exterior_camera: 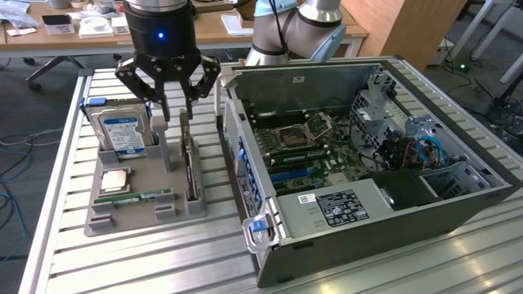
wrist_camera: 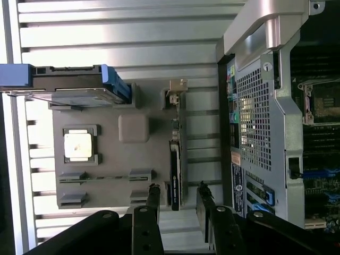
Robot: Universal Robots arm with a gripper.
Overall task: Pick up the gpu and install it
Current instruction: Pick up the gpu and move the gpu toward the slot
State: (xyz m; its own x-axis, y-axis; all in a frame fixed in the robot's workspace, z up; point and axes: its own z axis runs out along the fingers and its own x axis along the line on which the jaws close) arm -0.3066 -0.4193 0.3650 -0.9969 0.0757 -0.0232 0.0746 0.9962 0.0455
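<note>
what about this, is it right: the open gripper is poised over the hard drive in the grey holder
Not the hard drive. In the wrist view the open gripper is poised over the gpu, standing on edge in the grey holder.

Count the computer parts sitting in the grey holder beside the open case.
4: the hard drive upright, the processor chip flat beside it, the green memory stick next to the chip, and the gpu on edge nearest the case.

A wooden desk (exterior_camera: 208,37) strewn with papers (exterior_camera: 237,24) is seen behind the slatted metal worktop (exterior_camera: 122,257). Cables (exterior_camera: 10,144) are spread over the grey floor (exterior_camera: 33,98).
</note>
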